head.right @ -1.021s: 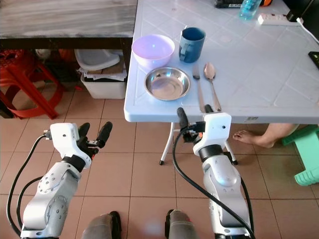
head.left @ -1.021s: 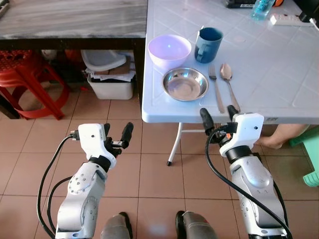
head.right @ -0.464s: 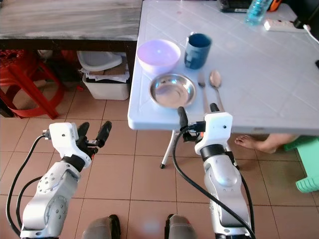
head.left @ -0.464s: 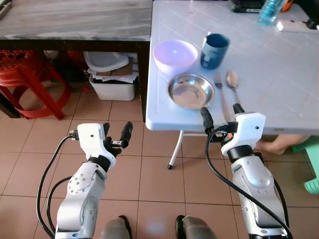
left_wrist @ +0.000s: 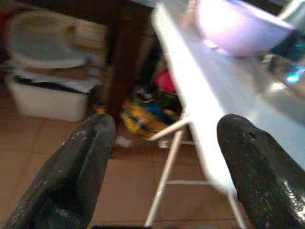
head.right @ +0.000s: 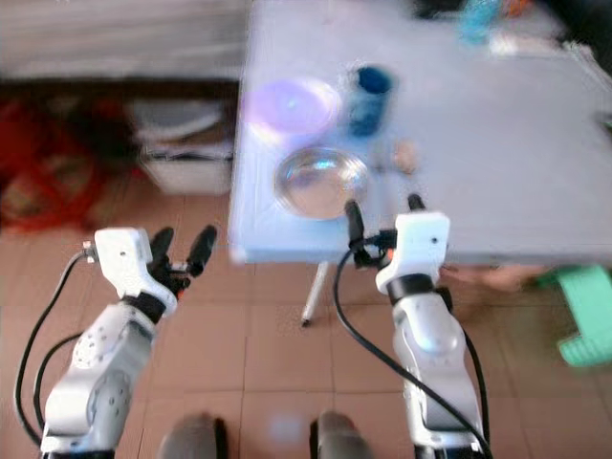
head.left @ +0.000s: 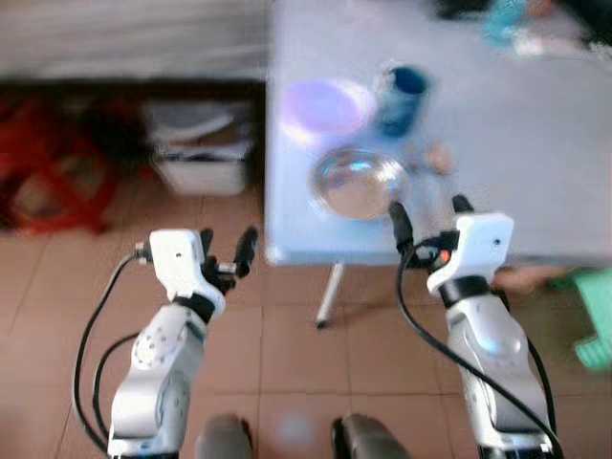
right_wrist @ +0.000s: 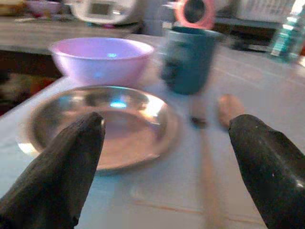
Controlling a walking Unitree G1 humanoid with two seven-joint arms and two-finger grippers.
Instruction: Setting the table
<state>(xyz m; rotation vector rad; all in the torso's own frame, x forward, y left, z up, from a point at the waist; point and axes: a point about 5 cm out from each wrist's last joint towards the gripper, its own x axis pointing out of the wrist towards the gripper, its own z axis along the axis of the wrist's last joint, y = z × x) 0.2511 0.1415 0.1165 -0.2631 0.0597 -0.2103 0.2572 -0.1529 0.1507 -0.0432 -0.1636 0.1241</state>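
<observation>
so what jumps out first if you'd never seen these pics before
The two open claws, left claw over the tiled floor and right claw at the edge of the pale table. Beyond the right claw lie a steel dish, a pink bowl and a dark blue mug.

You won't find any text, label, brand or number you can read here: the head views are blurred, and the appliance display (right_wrist: 101,8) at the back in the right wrist view is too soft to make out.
</observation>
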